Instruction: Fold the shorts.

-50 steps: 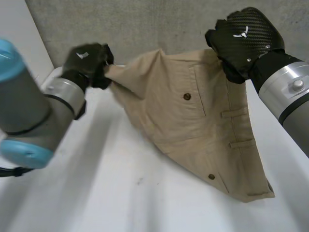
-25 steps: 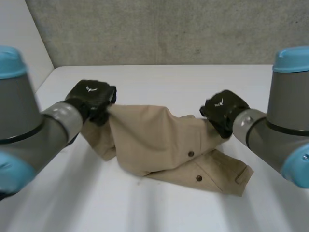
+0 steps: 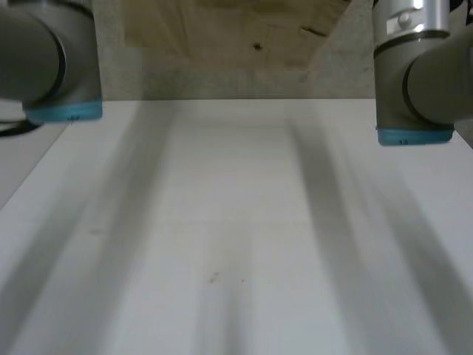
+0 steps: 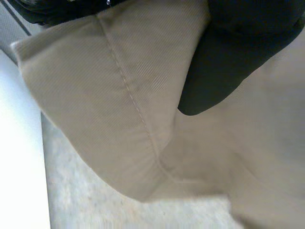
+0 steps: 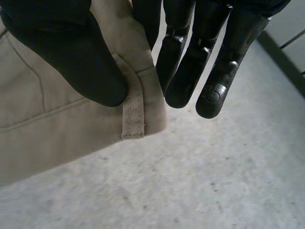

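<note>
The tan shorts (image 3: 229, 33) hang high above the white table (image 3: 236, 244), stretched between my two raised arms. In the left wrist view my left hand (image 4: 228, 62) is shut on the shorts (image 4: 119, 109), its thumb pressed into the cloth beside a seam at a corner. In the right wrist view my right hand (image 5: 66, 52) pinches the waistband edge of the shorts (image 5: 57, 129) between thumb and fingers (image 5: 183, 62), right by a belt loop (image 5: 132, 117). The lower part of the shorts hangs free.
My left arm (image 3: 48, 59) and right arm (image 3: 414, 74) stand upright at the two sides of the head view. A grey wall (image 3: 111, 81) runs behind the table's far edge.
Both arms have swung up from just above the table. The shorts have come off the table and now hang high between the arms, both grips unchanged.
</note>
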Action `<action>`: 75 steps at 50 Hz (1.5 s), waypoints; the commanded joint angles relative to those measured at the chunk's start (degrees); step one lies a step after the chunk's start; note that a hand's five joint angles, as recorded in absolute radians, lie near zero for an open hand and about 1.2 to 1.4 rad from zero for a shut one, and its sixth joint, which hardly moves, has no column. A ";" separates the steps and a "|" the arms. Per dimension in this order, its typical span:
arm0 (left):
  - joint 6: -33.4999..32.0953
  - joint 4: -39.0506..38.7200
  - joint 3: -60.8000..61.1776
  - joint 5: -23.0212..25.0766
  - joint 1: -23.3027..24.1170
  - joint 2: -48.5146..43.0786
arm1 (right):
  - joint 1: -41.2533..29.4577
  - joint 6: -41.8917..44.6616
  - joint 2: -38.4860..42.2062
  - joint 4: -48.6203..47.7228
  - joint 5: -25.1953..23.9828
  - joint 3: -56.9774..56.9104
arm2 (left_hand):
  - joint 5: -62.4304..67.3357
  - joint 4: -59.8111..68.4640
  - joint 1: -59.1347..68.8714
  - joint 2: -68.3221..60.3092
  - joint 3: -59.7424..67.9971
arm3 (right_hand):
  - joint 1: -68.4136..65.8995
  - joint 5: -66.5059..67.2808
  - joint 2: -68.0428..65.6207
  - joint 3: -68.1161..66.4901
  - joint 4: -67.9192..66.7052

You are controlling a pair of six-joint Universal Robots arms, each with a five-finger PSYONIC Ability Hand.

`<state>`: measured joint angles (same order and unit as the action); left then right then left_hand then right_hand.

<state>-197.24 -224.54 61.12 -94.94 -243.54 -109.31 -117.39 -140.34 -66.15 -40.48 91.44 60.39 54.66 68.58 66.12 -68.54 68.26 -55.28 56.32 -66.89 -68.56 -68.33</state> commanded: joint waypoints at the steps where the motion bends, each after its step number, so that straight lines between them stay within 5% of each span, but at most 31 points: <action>1: 1.24 1.12 17.78 -0.42 -0.18 3.04 | -0.38 -0.20 -0.64 4.61 -4.59 10.53 | 15.34 11.42 13.88 -11.46 11.74 | -24.72 13.68 -13.11 -11.44 -11.67; 6: 1.15 0.42 31.14 0.02 -0.44 2.26 | -0.82 -0.02 3.12 8.92 -8.46 18.62 | 15.34 11.42 13.88 -11.46 11.74 | -24.72 13.68 -13.11 -11.44 -11.67; 16: -4.55 3.05 35.56 -0.51 1.31 -14.88 | -1.52 0.59 16.93 22.18 -5.84 20.21 | 15.34 11.42 13.88 -11.46 11.74 | -24.72 13.68 -13.11 -11.44 -11.67; 24: -17.90 15.86 38.80 -0.60 3.07 -9.54 | -0.91 -0.37 10.02 29.13 -2.75 24.06 | 15.34 11.42 13.88 -11.46 11.74 | -24.72 13.68 -13.11 -11.44 -11.67; 28: -19.50 23.51 40.91 -0.68 3.77 -4.62 | -0.91 -0.37 5.18 29.93 -2.93 28.45 | 15.34 11.42 13.88 -11.46 11.74 | -24.72 13.68 -13.11 -11.44 -11.67; 36: -19.33 33.63 45.22 -0.77 4.04 -1.35 | 0.15 0.33 -0.02 31.16 -3.02 37.06 | 15.34 11.42 13.88 -11.46 11.74 | -24.72 13.68 -13.11 -11.44 -11.67; 47: -19.15 36.98 50.41 -0.68 4.83 3.13 | 0.94 0.95 -2.31 37.23 -3.55 41.74 | 15.34 11.42 13.88 -11.46 11.74 | -24.72 13.68 -13.11 -11.44 -11.67; 53: -18.45 35.93 50.33 -0.51 2.81 4.54 | 1.73 0.33 -2.84 36.61 -4.07 41.65 | -29.19 -33.11 -30.65 33.07 -32.79 | -24.72 13.68 -13.11 -11.44 -11.67; 75: -8.96 39.97 52.52 1.16 -1.59 7.97 | 1.90 -5.21 -2.66 34.59 -4.78 42.35 | -27.37 -31.29 -28.83 31.24 -30.96 | -24.72 13.68 -13.11 -11.44 -11.67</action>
<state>-206.54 -186.64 112.37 -93.82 -245.07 -103.40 -115.52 -144.62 -68.82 -5.83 86.83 102.74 21.37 31.25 31.97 -31.37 31.70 -55.29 56.32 -67.37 -68.56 -68.35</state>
